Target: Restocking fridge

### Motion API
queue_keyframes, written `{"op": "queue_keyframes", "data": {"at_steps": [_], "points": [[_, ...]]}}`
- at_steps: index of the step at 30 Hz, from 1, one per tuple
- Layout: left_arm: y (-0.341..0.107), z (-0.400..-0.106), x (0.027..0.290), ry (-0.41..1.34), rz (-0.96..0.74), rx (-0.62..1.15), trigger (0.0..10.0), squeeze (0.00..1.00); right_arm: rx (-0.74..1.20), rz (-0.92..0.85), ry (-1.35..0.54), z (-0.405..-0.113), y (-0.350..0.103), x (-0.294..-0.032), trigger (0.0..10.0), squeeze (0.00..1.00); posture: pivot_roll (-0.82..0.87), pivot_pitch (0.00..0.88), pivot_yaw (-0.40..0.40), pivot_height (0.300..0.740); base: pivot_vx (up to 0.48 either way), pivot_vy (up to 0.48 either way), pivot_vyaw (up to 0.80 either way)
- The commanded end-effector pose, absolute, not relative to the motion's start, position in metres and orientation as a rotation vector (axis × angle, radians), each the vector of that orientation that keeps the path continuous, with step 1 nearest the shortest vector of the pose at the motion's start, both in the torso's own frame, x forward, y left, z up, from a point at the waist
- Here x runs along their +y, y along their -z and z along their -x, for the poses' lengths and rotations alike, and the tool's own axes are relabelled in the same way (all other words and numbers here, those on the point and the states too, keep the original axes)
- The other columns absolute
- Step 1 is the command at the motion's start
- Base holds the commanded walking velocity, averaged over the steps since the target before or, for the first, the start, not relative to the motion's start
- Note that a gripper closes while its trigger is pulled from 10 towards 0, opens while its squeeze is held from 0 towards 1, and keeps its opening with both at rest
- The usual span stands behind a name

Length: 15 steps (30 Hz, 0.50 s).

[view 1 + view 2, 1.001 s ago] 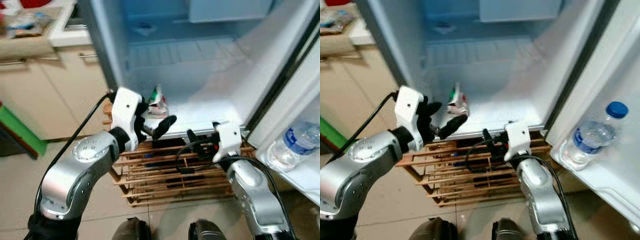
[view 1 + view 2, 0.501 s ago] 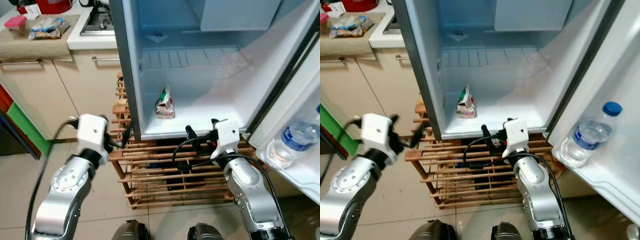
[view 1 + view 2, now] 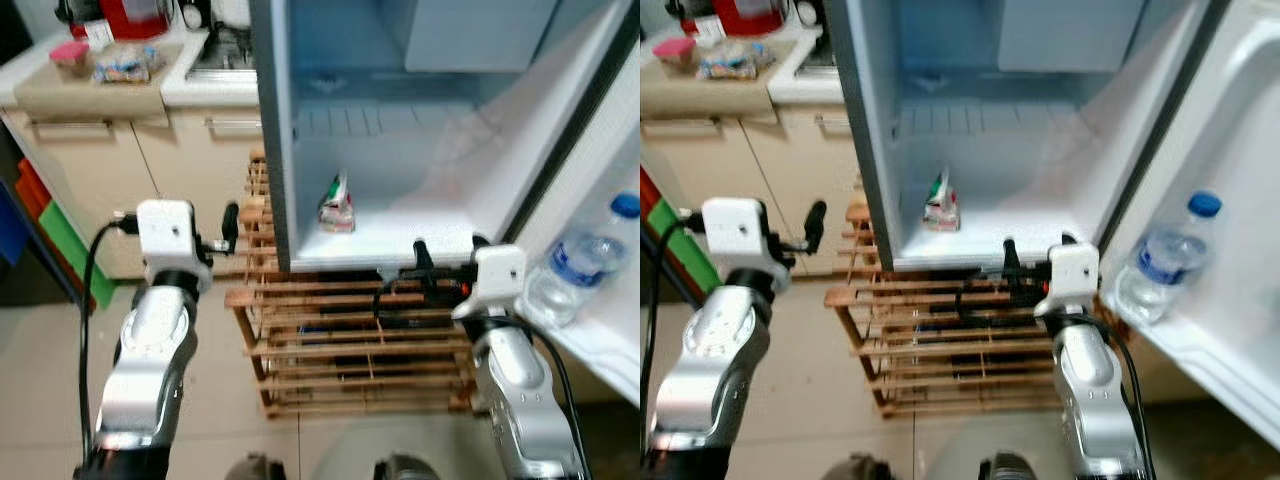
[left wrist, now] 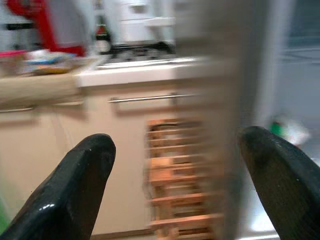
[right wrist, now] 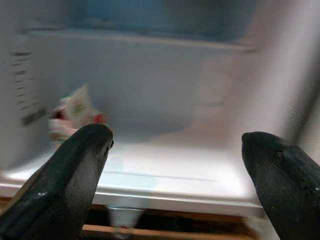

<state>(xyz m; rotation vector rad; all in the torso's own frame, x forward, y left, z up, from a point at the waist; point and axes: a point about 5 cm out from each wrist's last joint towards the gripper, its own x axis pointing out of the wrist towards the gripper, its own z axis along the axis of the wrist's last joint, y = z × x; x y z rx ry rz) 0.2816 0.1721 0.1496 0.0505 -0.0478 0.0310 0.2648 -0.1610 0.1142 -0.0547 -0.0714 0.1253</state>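
The fridge [image 3: 300,150] stands open, with its floor bare apart from a small white, green and red pouch [image 3: 337,203] standing near the left wall; the same pouch [image 5: 75,112] shows blurred in the right wrist view. My left gripper [image 3: 228,228] is outside the fridge, left of its side wall, open and holding nothing [image 4: 175,145]. My right gripper [image 3: 447,258] hovers open just before the fridge's front lip, right of the pouch, also holding nothing [image 5: 175,137]. A clear water bottle [image 3: 575,275] with a blue cap and label stands in the door shelf at the right.
A wooden slatted rack [image 3: 350,340] sits under the fridge, beneath my right gripper and to the right of my left one. Cream cabinets [image 3: 100,190] and a counter with a red appliance [image 3: 135,15], a pink-lidded tub [image 3: 70,55] and a packet stand at the left. The open door [image 3: 600,200] bounds the right side.
My left gripper has pulled back from in front of the pouch and swung left, out past the fridge's side wall. The pouch stays on the fridge floor. The camera has shifted.
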Motion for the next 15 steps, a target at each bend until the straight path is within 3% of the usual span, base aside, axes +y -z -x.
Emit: {"op": "queue_keyframes", "data": {"at_steps": [1,15], "points": [[-0.1555,-0.2882,0.1645,-0.017,-0.046,-0.077,10.0,0.0,-0.052,0.061,-0.122,-0.2639,-0.1098,-0.1644,10.0,0.0,-0.16,0.016,0.024,0.716,-0.259,0.0,0.0],[-0.1508,-0.2919,0.1601,-0.028,-0.031,-0.07,10.0,0.0,-0.022,0.077,-0.152,-0.2619,-0.1045,-0.1643,10.0,0.0,-0.17,0.02,0.021,0.716,-0.259,0.0,0.0]]}}
